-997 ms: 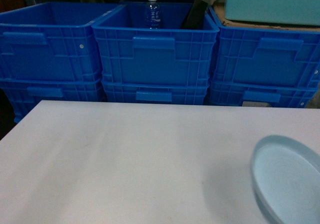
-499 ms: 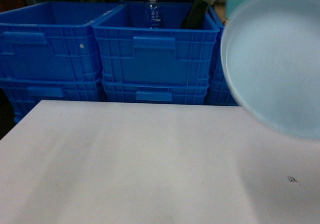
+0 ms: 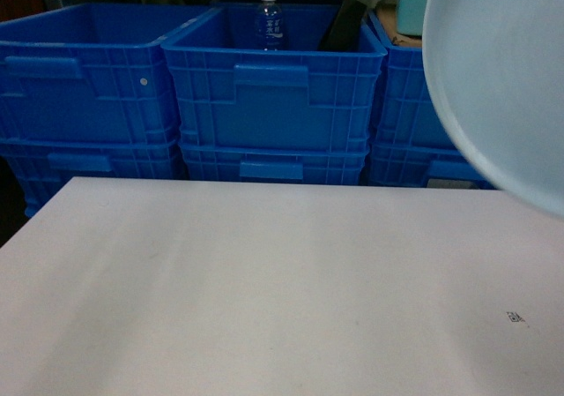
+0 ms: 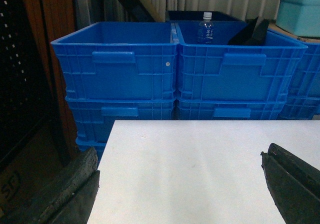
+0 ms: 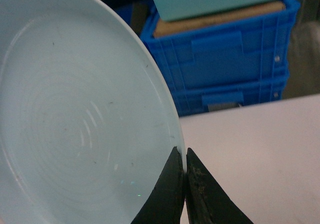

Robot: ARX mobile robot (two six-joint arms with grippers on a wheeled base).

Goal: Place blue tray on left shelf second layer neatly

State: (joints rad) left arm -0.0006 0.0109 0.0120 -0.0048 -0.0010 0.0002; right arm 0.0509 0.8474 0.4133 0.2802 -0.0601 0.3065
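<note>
Right gripper (image 5: pixel 183 176) — jaws pinched on the rim of the blue tray (image 5: pixel 75 119), held tilted above the white table (image 3: pixel 264 281). Left gripper (image 4: pixel 180 184) — spread wide, holding nothing.

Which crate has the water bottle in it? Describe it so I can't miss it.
Behind the white table stands a row of stacked blue crates. The middle top crate holds the bottle, upright near its back wall beside a leaning black piece; the crate to its left shows nothing inside.
</note>
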